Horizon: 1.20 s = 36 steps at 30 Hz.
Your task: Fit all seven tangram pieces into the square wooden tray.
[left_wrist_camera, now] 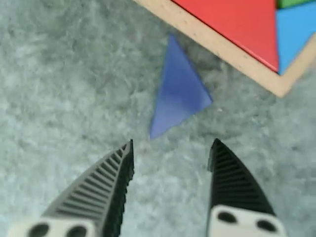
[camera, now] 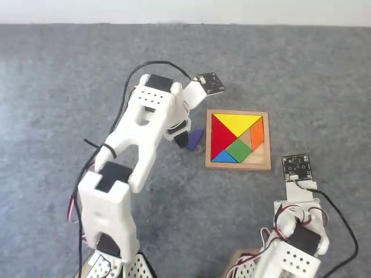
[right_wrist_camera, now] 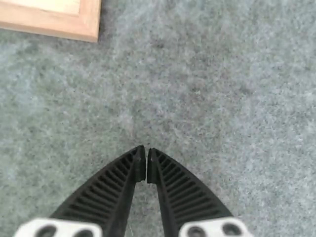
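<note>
Step in hand (my reading): pick-up of a loose piece, the blue-violet triangle [left_wrist_camera: 180, 94]. It lies flat on the grey cloth [camera: 58, 87], just beside the wooden tray [camera: 237, 165] on the side facing the left arm; near the rim, not touching.

Left gripper [left_wrist_camera: 173, 143] hangs over the cloth with jaws parted wide and nothing between them; the triangle sits just ahead of the fingertips, one sharp corner pointing back toward the gap.

Right gripper [right_wrist_camera: 146, 149] is low over bare cloth near a tray corner; its fingers are pressed together and hold nothing.

Next move likely calls for: advance and lower so the tips straddle the triangle across its narrow width; then turn it to suit the free space.

Materials: the piece looks thin, smooth and hard-edged; the cloth is fuzzy felt, so the tips may need to press into the nap to catch an edge. The tray is pale wood with a raised rim; inside are a red triangle [camera: 222, 136], a yellow triangle [camera: 237, 123], and orange, green and blue pieces — flush, glossy. A tan patch sits at the centre (piece or bare floor, cannot tell); bare wood shows at one corner.
</note>
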Available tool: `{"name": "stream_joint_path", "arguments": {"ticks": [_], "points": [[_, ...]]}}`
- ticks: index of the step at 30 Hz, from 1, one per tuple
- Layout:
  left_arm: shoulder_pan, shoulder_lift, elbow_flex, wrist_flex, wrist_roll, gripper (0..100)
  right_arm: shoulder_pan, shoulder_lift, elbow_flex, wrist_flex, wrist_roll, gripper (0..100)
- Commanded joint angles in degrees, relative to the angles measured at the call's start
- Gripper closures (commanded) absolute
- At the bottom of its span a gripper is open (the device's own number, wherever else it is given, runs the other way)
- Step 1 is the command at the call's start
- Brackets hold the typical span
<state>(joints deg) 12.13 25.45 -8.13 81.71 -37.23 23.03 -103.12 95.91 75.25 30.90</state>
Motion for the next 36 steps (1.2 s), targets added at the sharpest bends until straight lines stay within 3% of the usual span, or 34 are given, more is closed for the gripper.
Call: {"name": "stream_joint_path", "arguments": {"ticks": [1, 15, 22, 25, 30, 36], "points": [[0.62, 2.55, -2.51, -3.43, -0.97, 76, -0.40, -0.84, 0.62, 0.66, 0.00, 96.9], [4.48, 7.03, -2.51, -12.13, -0.88, 76, -0.40, -0.84, 0.62, 0.66, 0.00, 96.9], [4.13, 11.87, -3.21, -12.57, -0.79, 76, -0.40, -0.84, 0.62, 0.66, 0.00, 96.9], [4.04, 12.48, -5.32, -10.29, -0.53, 77, -0.40, -0.84, 0.62, 0.66, 0.00, 96.9], [5.80, 12.48, -5.23, -4.40, -0.18, 89, -0.40, -0.84, 0.62, 0.66, 0.00, 96.9], [6.24, 10.02, -7.16, 0.44, 6.59, 92, -0.40, -0.84, 0.62, 0.66, 0.00, 96.9]]}}
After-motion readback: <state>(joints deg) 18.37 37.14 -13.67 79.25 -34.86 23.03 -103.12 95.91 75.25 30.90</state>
